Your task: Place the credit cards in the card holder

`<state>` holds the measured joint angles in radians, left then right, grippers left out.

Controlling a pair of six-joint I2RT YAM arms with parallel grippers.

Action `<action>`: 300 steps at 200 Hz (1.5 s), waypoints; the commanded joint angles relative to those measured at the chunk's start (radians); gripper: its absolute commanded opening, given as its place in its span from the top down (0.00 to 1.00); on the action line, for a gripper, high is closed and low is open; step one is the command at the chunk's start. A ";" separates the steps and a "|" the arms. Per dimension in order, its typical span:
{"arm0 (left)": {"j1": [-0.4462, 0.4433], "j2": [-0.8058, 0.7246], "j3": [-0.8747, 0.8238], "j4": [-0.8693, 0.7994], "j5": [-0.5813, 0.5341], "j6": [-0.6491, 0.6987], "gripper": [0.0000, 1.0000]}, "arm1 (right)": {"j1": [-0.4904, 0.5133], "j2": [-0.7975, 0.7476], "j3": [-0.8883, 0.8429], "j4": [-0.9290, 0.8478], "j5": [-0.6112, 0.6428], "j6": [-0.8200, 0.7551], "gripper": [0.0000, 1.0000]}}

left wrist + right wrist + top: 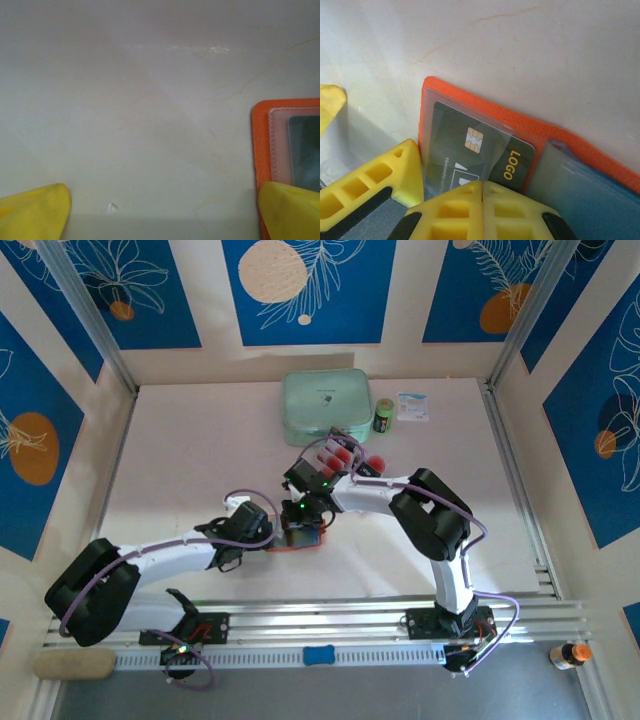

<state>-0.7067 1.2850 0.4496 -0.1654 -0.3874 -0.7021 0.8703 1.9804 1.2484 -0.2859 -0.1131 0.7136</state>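
**Card holder.** The orange card holder [293,544] lies opened flat at the centre of the worktop [180,460]. In the top view both wrists cover most of it. In the right wrist view its far side is cut off at the frame edge.

**Left jaws.** They are spread wide and sit low over the worktop. One yellow fingertip [289,212] overlaps the holder's edge. The other [32,212] is over bare surface.

**Right jaws.** They are closed tip to tip at the mouth of the holder's clear pocket. A dark card [465,150] with a chip and the word LOGO sits partway in that pocket. Its near end is hidden behind the fingertips [455,210], so a pinch on it cannot be confirmed.

**Clear packs.** Clear packs with round red things in them sit just behind the right wrist, partly covered. Their red circles are legible, but finer detail is too small to make out.
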 commanded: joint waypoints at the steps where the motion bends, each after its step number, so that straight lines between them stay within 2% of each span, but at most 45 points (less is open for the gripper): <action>1: 0.010 0.014 0.001 -0.012 0.028 -0.013 0.03 | 0.006 -0.029 0.007 -0.025 -0.036 -0.006 1.00; 33: 0.011 -0.001 0.014 -0.025 0.031 -0.014 0.03 | -0.011 -0.158 -0.051 -0.046 0.016 -0.014 1.00; 44: 0.010 -0.009 0.018 -0.029 0.033 -0.014 0.03 | -0.018 -0.201 -0.078 -0.065 0.050 -0.018 0.96; 54: 0.011 -0.015 0.024 -0.034 0.033 -0.013 0.03 | -0.022 -0.236 -0.100 -0.088 0.088 -0.023 0.88; 77: 0.010 -0.028 0.036 -0.049 0.034 -0.011 0.03 | -0.024 -0.302 -0.147 -0.143 0.190 -0.042 0.61; 92: 0.011 -0.033 0.043 -0.058 0.032 -0.009 0.03 | -0.024 -0.311 -0.160 -0.179 0.247 -0.058 0.51; 138: 0.011 -0.041 0.057 -0.082 0.030 -0.008 0.03 | -0.018 -0.255 -0.157 -0.217 0.344 -0.089 0.48; 167: 0.010 -0.052 0.058 -0.095 0.025 -0.010 0.03 | -0.022 -0.211 -0.142 -0.214 0.373 -0.102 0.50; 190: 0.010 -0.060 0.060 -0.103 0.025 -0.008 0.03 | -0.028 -0.187 -0.133 -0.217 0.382 -0.111 0.56; 200: 0.010 -0.062 0.064 -0.105 0.025 -0.007 0.03 | -0.029 -0.186 -0.137 -0.218 0.386 -0.112 0.63; 223: 0.010 -0.060 0.070 -0.102 0.030 0.000 0.03 | -0.033 -0.197 -0.157 -0.219 0.393 -0.111 0.86; 243: 0.010 -0.058 0.070 -0.092 0.042 0.004 0.03 | -0.037 -0.220 -0.180 -0.219 0.399 -0.111 0.98; 300: 0.010 -0.037 0.066 -0.055 0.075 -0.002 0.03 | -0.057 -0.271 -0.226 -0.218 0.402 -0.118 1.00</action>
<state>-0.7067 1.2385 0.4988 -0.2394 -0.3382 -0.7013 0.8227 1.7454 1.0424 -0.4866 0.2745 0.6048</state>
